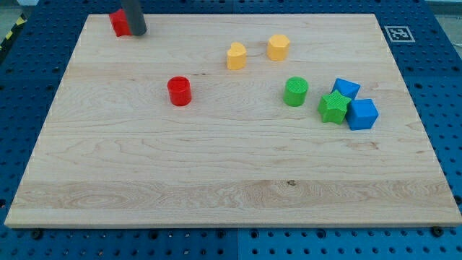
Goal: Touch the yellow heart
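Note:
The yellow heart (236,55) lies on the wooden board (231,173) near the view's top, a little right of the middle. A yellow hexagon (279,47) sits just to its right. My tip (137,32) is at the board's top left corner, touching the right side of a red block (119,22) whose shape is partly hidden by the rod. My tip is far to the left of the yellow heart.
A red cylinder (179,92) stands left of the middle. At the right are a green cylinder (295,92), a green star (333,107), a blue cube (362,114) and another blue block (346,88) behind the star.

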